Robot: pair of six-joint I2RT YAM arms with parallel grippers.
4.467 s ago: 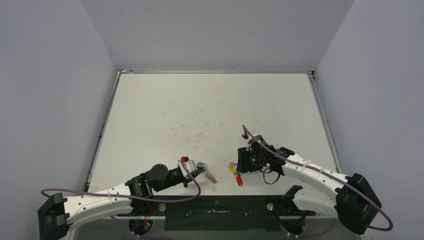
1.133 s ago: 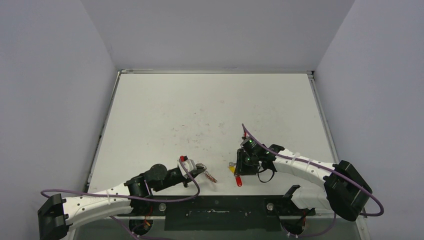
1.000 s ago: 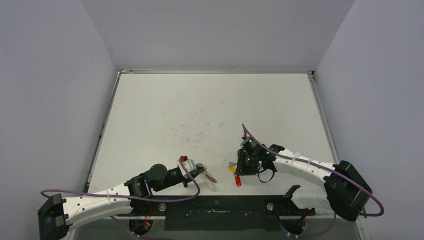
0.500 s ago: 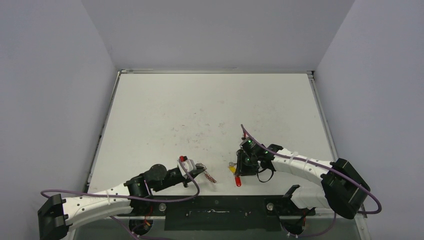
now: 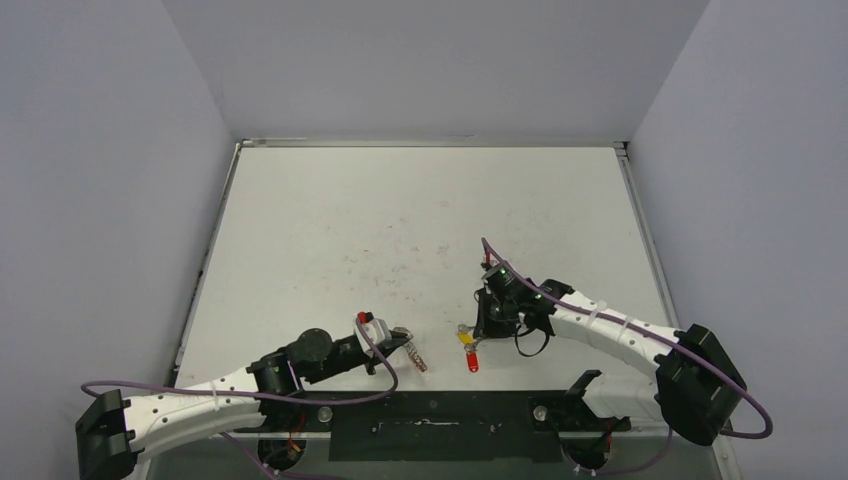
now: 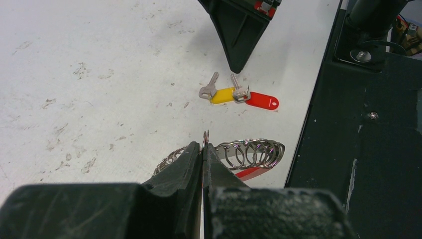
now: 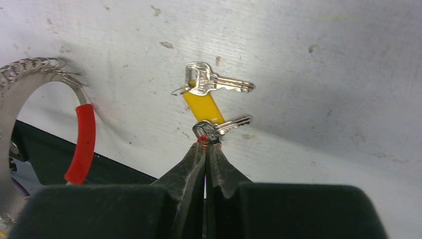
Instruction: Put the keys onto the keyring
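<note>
My left gripper (image 5: 402, 344) is shut on one coil of the keyring (image 5: 416, 356), a silvery wire loop with a red sleeve. In the left wrist view the closed jaws (image 6: 204, 145) pinch a ring, and the rest of the keyring (image 6: 254, 153) hangs to the right. The yellow-headed key (image 5: 465, 338) and the red-headed key (image 5: 472, 361) lie joined on the table. My right gripper (image 5: 483, 324) is shut, its tips just over the red key's ring (image 7: 208, 130). In the left wrist view its tip stands apart from the keys (image 6: 234, 94). The yellow key (image 7: 203, 107) lies ahead of the right gripper (image 7: 205, 145).
The white scuffed table (image 5: 400, 220) has grey walls on three sides. The black base plate (image 5: 430, 425) runs along the near edge, right beside the keys and keyring. The keyring's red sleeve (image 7: 82, 144) shows at the left of the right wrist view.
My right gripper came left over the keys, then drew back a little toward the far side. The red key shifted slightly left. My left gripper still holds the keyring in about the same place.
</note>
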